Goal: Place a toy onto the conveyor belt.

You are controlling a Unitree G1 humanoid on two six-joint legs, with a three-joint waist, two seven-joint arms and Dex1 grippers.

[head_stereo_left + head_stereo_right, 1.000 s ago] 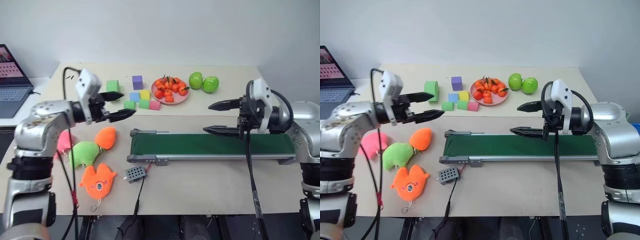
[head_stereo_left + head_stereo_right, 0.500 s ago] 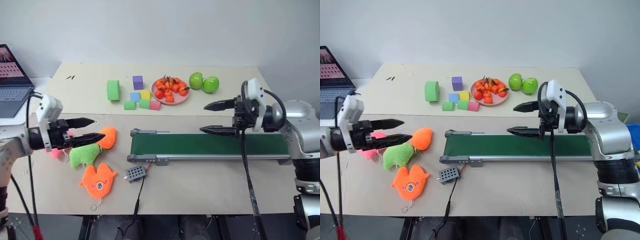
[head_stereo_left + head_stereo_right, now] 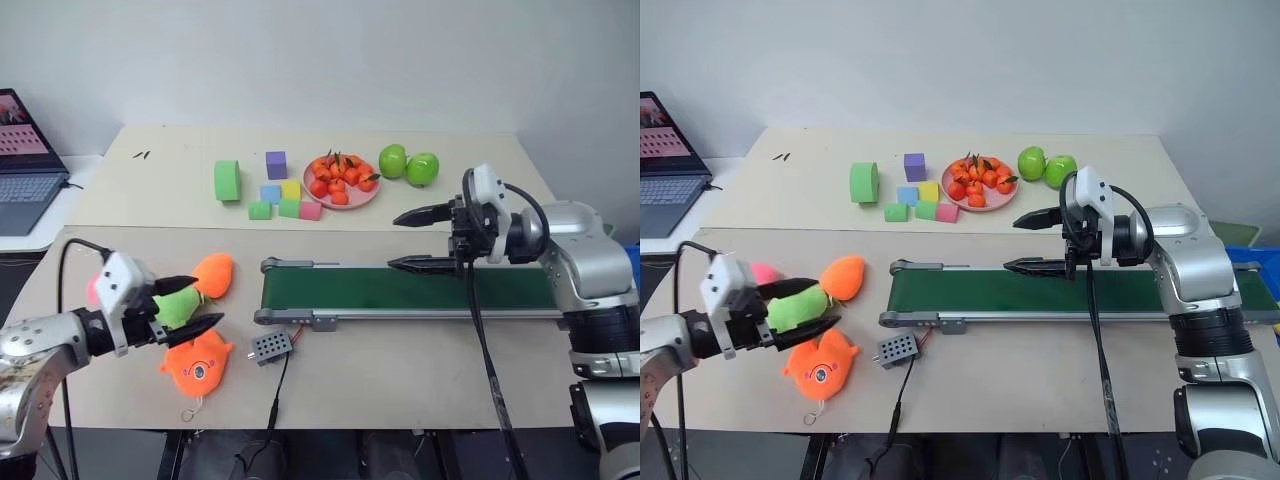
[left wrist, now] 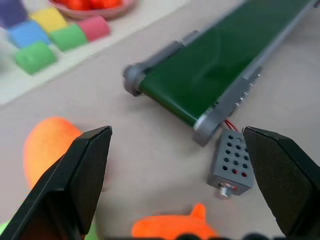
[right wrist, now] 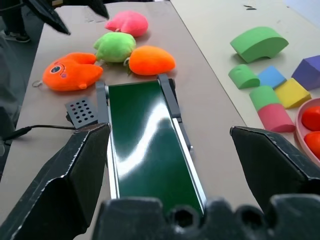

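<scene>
The toy [image 3: 197, 362], a flat bright-orange fish plush with one round eye, lies on the table's near left, short of the belt's left end. My left gripper [image 3: 208, 300] hovers open just above and behind it, over the lime-green plush [image 3: 172, 306]. In the left wrist view its fingers [image 4: 82, 175] frame the belt's left end and the grey control box, with the toy's fin [image 4: 175, 227] below. The conveyor belt [image 3: 420, 290], dark green in a grey frame, crosses the table's middle. My right gripper [image 3: 393, 242] hangs open and empty over the belt's left half.
A plump orange plush [image 3: 213, 273] and a pink plush [image 3: 762, 272] lie by the toy. The grey control box [image 3: 270, 346] sits on its wire before the belt. Foam blocks [image 3: 275, 195], a plate of small oranges [image 3: 340, 180] and two green apples [image 3: 408, 165] stand behind. A laptop [image 3: 25, 150] is far left.
My left arm has swung down and back from above the foam blocks to low over the plush toys, still open. The right gripper has edged slightly left over the belt.
</scene>
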